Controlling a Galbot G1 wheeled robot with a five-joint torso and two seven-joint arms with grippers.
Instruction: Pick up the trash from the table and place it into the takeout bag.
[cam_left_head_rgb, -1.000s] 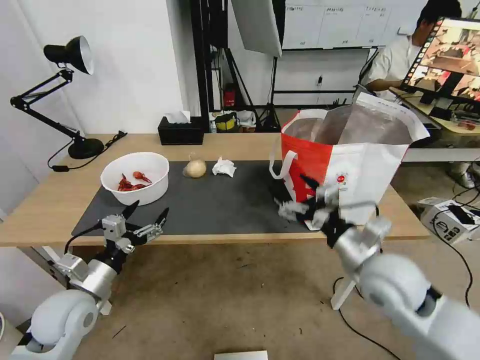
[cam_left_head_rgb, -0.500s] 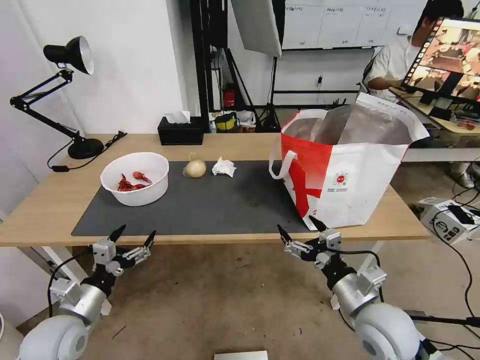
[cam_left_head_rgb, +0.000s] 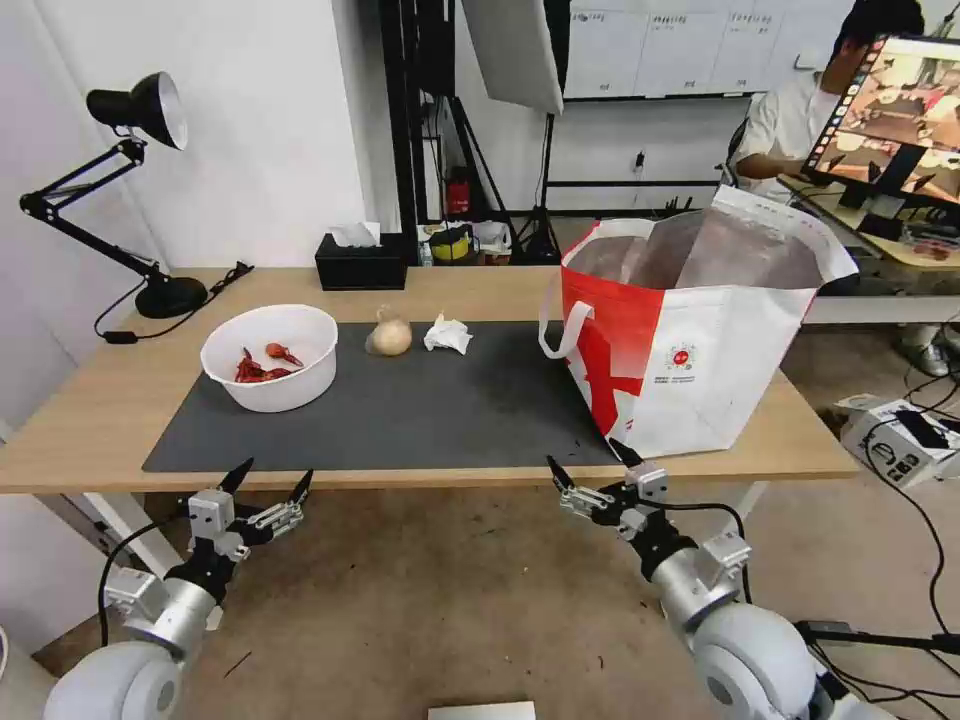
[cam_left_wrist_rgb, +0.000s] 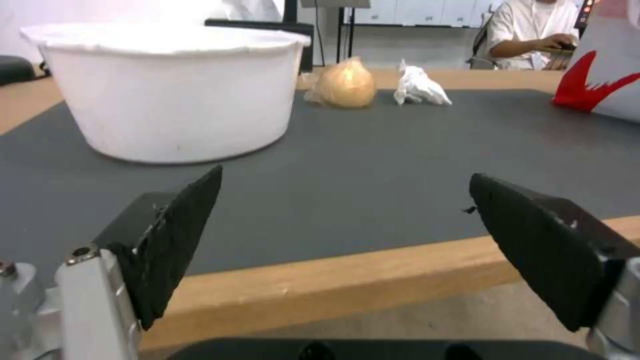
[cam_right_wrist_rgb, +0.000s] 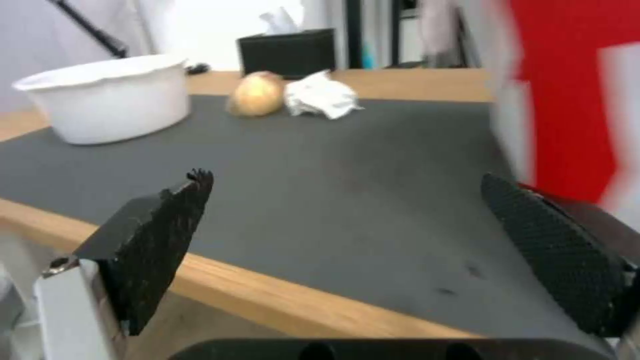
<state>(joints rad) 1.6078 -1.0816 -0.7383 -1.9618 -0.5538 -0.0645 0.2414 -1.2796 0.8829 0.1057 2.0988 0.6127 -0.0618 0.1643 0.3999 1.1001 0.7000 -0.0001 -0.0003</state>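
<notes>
On the table (cam_left_head_rgb: 90, 420), a white bowl (cam_left_head_rgb: 270, 356) with red shells sits at the left of the dark grey mat (cam_left_head_rgb: 420, 410). Beside it lie a beige onion-like lump (cam_left_head_rgb: 390, 336) and a crumpled white tissue (cam_left_head_rgb: 447, 334). The takeout bag (cam_left_head_rgb: 690, 330), white and red with foil lining, stands open at the right. My left gripper (cam_left_head_rgb: 270, 478) hangs open just before the table's front edge, in front of the bowl (cam_left_wrist_rgb: 167, 90). My right gripper (cam_left_head_rgb: 585, 463) is open too, just before the edge near the bag's front corner (cam_right_wrist_rgb: 567, 95).
A black desk lamp (cam_left_head_rgb: 130, 190) stands at the table's far left, a black tissue box (cam_left_head_rgb: 362, 262) at the back edge. Bare floor lies below the front edge. Cables and a small box (cam_left_head_rgb: 900, 430) lie on the floor at the right.
Both arms have dropped to just above table height. The right gripper pulled back from the bag's front face; only the left has nearly settled.
</notes>
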